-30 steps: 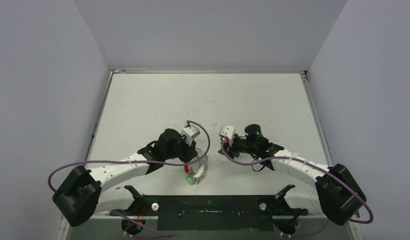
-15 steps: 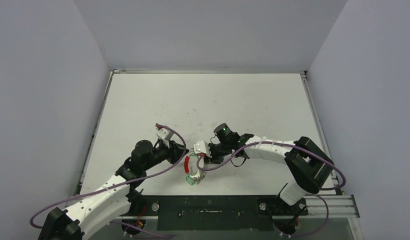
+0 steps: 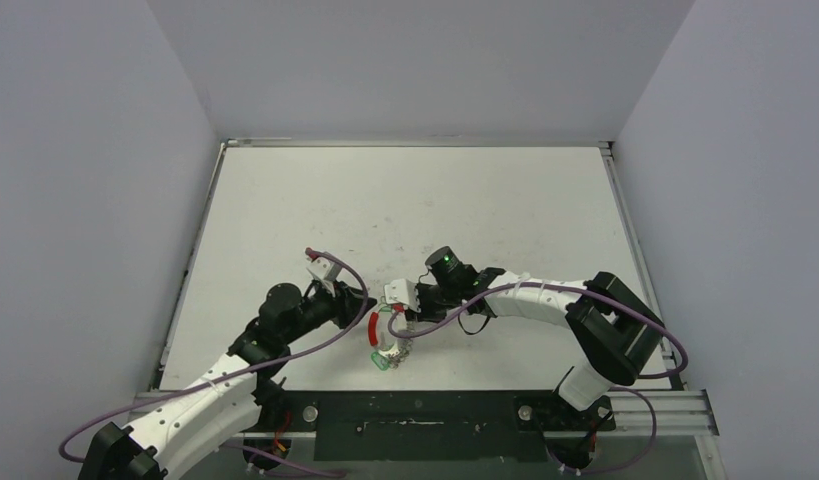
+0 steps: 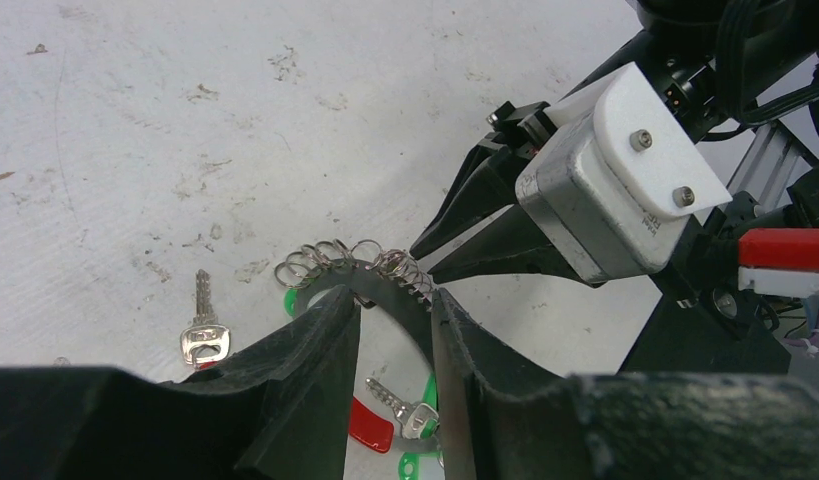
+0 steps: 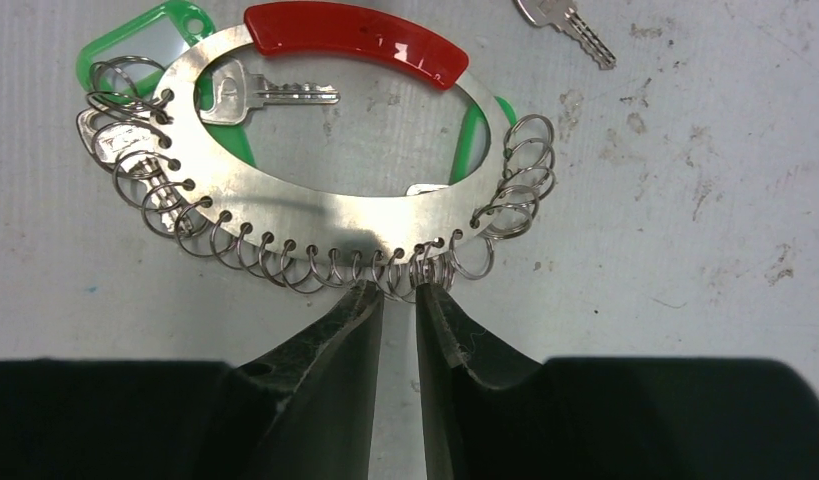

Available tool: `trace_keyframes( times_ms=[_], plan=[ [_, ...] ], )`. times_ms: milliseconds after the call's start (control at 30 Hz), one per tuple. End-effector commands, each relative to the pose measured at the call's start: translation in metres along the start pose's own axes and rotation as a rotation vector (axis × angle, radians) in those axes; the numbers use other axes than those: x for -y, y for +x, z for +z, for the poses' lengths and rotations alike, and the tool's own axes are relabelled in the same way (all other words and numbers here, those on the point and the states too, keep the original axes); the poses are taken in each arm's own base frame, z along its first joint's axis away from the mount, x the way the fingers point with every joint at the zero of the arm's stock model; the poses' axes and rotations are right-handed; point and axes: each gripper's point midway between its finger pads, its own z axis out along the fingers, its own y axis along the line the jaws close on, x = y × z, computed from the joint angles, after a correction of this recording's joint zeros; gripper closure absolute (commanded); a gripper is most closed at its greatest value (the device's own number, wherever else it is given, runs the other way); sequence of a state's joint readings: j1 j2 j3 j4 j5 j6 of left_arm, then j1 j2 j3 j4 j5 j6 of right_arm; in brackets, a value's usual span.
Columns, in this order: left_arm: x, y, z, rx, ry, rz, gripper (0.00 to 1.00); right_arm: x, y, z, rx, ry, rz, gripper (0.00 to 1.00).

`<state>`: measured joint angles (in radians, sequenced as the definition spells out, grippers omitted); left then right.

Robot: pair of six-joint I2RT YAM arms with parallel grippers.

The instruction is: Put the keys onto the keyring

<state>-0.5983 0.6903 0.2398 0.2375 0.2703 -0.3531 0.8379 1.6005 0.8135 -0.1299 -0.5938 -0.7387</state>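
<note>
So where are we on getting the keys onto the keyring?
Done: nothing confirmed; one key lies inside the keyring, attachment unclear. In hand: right tool tips at the ring's wire loops, left tool straddling its rim. Left: a bare key loose on the table to thread.

Far part of table (image 3: 415,190): wide open, lots of room. Near middle: crowded. Left hand (image 4: 395,297) and right hand (image 5: 397,295) point tip to tip, keyring (image 5: 315,215) right between, hardly any gap. Loose key (image 4: 203,335) lies flat just beside keyring. Walls (image 3: 105,200) block left, right, far sides.
</note>
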Motion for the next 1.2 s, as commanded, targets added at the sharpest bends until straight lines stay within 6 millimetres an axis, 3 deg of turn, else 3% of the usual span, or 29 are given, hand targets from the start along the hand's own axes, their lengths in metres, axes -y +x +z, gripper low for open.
trace_keyframes(
  times_ms=[0,800,933,1100,1167],
  plan=[
    [0.005,-0.01,0.004,0.04,0.027,-0.004,0.69,0.027,-0.02,-0.007,0.043,0.111,-0.028,0.78],
    [0.005,-0.008,0.003,0.028,0.031,-0.001,0.68,0.027,-0.01,0.012,0.02,0.067,0.033,0.79],
    [0.006,-0.009,0.003,0.027,0.037,0.007,0.68,0.026,-0.008,0.014,0.016,0.058,0.039,0.84],
    [0.008,-0.009,0.003,0.026,0.054,0.037,0.68,0.028,-0.009,0.016,0.002,0.047,0.055,1.0],
    [0.008,-0.009,0.002,0.027,0.056,0.052,0.68,0.029,-0.011,0.014,0.001,0.047,0.057,1.0]
  ],
)
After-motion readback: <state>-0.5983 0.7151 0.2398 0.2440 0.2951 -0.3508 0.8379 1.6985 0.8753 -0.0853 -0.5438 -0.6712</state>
